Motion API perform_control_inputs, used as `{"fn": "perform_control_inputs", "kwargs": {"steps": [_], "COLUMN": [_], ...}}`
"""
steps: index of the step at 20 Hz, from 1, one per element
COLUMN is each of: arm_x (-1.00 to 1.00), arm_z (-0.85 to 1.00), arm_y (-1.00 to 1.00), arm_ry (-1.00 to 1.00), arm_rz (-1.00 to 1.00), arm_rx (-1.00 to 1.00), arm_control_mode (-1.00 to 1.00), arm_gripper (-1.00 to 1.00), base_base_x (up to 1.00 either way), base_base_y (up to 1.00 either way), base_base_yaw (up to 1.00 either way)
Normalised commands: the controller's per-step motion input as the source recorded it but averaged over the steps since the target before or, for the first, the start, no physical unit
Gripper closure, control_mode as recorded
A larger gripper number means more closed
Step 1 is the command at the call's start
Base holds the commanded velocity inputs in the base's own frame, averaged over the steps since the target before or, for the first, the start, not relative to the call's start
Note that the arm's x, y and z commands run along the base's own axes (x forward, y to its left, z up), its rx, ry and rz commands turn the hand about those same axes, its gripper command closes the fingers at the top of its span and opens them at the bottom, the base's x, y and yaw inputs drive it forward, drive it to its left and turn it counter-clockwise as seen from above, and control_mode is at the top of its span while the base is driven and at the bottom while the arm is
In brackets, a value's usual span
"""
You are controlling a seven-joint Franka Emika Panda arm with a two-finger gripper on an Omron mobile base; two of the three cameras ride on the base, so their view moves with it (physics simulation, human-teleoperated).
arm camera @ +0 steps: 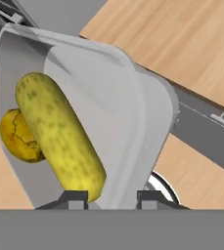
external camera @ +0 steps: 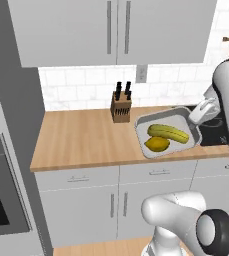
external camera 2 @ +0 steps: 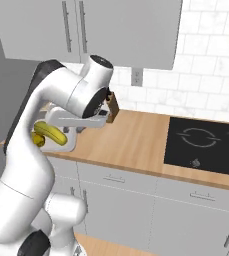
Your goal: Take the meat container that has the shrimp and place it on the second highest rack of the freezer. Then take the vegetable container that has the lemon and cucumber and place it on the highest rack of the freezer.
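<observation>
Jaws clamp the veg tray (external camera: 168,131) by its rim, tray lifted above the desk (external camera: 81,137), near level so cucumber (external camera: 168,132) and lemon (external camera: 157,144) stay in; freezer-bound.

I see flat, even rendered light in all three views, bright with no glare or hot spots. Shadows are faint: a soft one lies inside the shallow pale grey tray with rounded corners (arm camera: 118,122) beside the yellow-green cucumber (arm camera: 59,136), and a dim band sits under the grey wall cabinets (external camera: 111,30). Edges look slightly soft and pixelated, without lens bending at the borders.
</observation>
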Motion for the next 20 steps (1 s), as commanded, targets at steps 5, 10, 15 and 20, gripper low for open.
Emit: {"fn": "perform_control_inputs", "kwargs": {"steps": [5, 10, 15, 20], "arm_x": [-0.54, -0.25, 0.00, 0.00], "arm_z": [-0.01, 0.00, 0.00, 0.00], "arm_y": [0.26, 0.19, 0.00, 0.00], "arm_ry": [-0.01, -0.01, 0.00, 0.00], "arm_rz": [-0.13, -0.04, 0.00, 0.00], "arm_rx": [0.00, 0.00, 0.00, 0.00], "arm_control_mode": [-1.00, -1.00, 1.00, 1.00], "arm_gripper": [1.00, 1.00, 1.00, 1.00], "base_base_x": [0.00, 0.00, 0.00, -0.52], "base_base_y": [0.00, 0.00, 0.00, 0.17], "base_base_yaw": [0.00, 0.00, 0.00, 0.00]}}
